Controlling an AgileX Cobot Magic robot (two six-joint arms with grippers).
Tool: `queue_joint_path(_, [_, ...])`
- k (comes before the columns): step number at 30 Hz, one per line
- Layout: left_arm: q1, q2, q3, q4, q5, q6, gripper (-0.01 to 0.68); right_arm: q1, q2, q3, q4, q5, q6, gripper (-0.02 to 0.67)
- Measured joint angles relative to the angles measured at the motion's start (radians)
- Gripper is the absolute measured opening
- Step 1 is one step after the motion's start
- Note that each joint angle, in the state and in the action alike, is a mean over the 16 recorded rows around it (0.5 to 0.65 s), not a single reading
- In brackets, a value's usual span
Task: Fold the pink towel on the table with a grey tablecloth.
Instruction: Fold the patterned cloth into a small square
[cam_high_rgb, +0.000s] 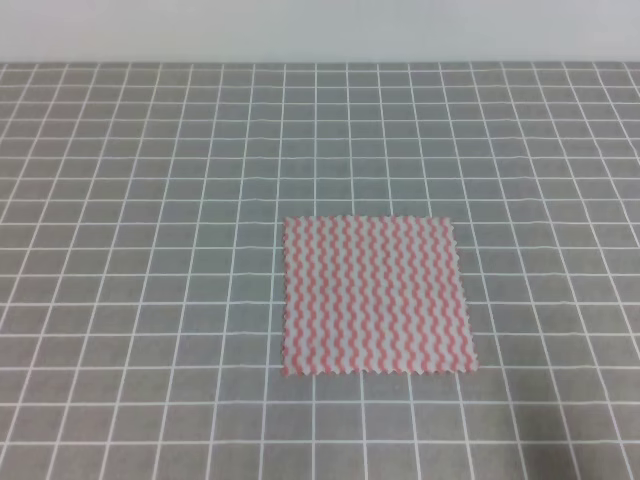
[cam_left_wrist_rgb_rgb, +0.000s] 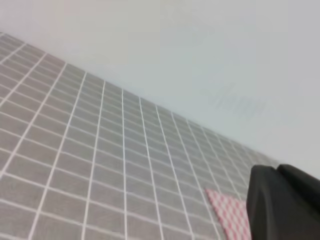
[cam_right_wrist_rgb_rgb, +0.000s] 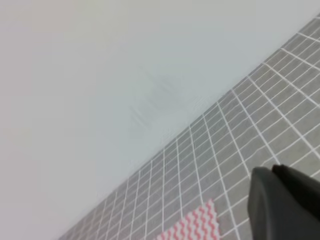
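Note:
The pink towel (cam_high_rgb: 375, 296) lies flat and spread out on the table with a grey tablecloth (cam_high_rgb: 150, 250), a little right of the middle and near the front. It is square, with pink and white wavy stripes and serrated edges. No gripper shows in the exterior high view. In the left wrist view a black part of my left gripper (cam_left_wrist_rgb_rgb: 285, 205) fills the lower right corner, with a towel corner (cam_left_wrist_rgb_rgb: 227, 212) beside it. In the right wrist view a black part of my right gripper (cam_right_wrist_rgb_rgb: 285, 202) sits at the lower right, to the right of the towel's corner (cam_right_wrist_rgb_rgb: 192, 225). The jaws are hidden.
The grey gridded cloth runs to a pale wall (cam_high_rgb: 320, 30) at the back. Nothing else stands on the table in view.

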Motion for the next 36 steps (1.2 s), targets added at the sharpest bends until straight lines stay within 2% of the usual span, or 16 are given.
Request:
queue_joint_path(6, [0.0,0.001,-0.001,-0.037,0.019,-0.001,-0.004,0.0,0.0,-0.004,0.078,0.025,-0.022,-0.017])
queue_joint_path(13, [0.0,0.034,-0.042,-0.052,0.07,0.005,-0.003,0.0,0.039,-0.069,0.048,0.101,-0.048,-0.016])
queue_joint_path(22, [0.0,0.309,-0.242,-0.061,0.217,0.086,-0.003,0.0,0.291,-0.291,-0.076,0.295,-0.061,-0.017])
queue_joint_path(28, [-0.007,0.603,-0.387,-0.218,0.328,0.346,-0.003,0.0,0.541,-0.419,-0.12,0.433,-0.086,-0.017])
queue_joint_path(33, [-0.043,0.815,-0.459,-0.472,0.372,0.655,-0.003,0.013,0.726,-0.467,-0.053,0.517,-0.167,-0.017])
queue_joint_path(36, [-0.084,0.915,-0.484,-0.639,0.373,0.847,-0.003,0.066,0.811,-0.474,0.013,0.514,-0.216,-0.017])
